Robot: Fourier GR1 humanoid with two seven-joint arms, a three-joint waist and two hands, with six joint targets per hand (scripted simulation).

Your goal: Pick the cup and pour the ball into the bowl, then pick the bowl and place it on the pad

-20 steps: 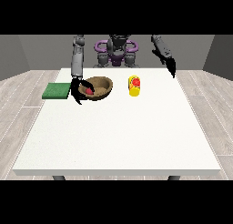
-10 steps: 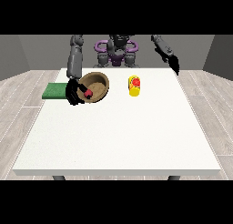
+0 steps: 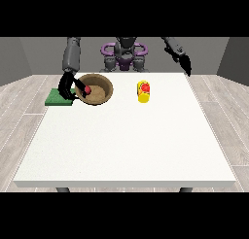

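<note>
Over at the view's left, black hand (image 3: pixel 66 86) clamped on the near-left rim of the round brown wooden bowl (image 3: pixel 98 90), fingers curled around the edge. Bowl tipped up towards the camera, its inside wall fully on show, lifted at the gripped side. Small red ball (image 3: pixel 88 90) tucked inside the bowl, right against the rim beside the curled fingers. Just left of the bowl, flat green square pad (image 3: pixel 58 98) lying at the table's left edge, partly hidden behind the hand and arm; bowl overlapping the pad's right end in this view, though whether touching it or held above it, impossible to say. To the right, near the middle of the far side, yellow cup with a red patch (image 3: pixel 143 92) sitting apart from the bowl on the large white table (image 3: pixel 126 145); whether upright or on its side, hard to tell. Up at the view's right, the other black hand (image 3: pixel 186 65) raised above the table's far right corner, holding nothing, well away from the cup; too small and dark to tell whether its fingers are spread or curled.
</note>
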